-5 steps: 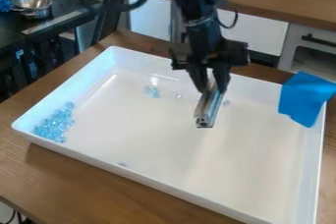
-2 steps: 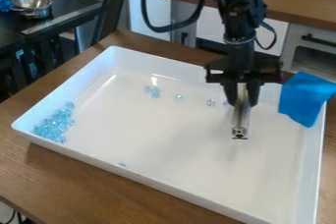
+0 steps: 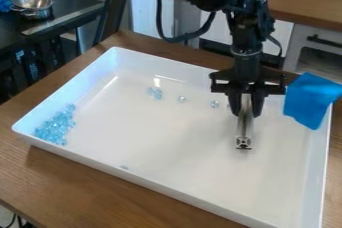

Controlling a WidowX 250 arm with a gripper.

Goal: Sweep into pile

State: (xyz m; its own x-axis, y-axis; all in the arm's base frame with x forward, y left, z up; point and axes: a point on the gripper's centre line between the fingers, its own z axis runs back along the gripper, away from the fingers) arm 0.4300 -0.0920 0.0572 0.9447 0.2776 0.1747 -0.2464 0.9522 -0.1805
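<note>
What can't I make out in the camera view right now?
- Top end of the silver metal bar: hidden by the black gripper.
- Bar's contact with the white tray: unclear from this slant.
- Tray's near right corner: cut off by the bottom edge.
- Exact count in the pale blue bead pile: too small and crowded.
- What lies under the blue cloth: covered.
</note>
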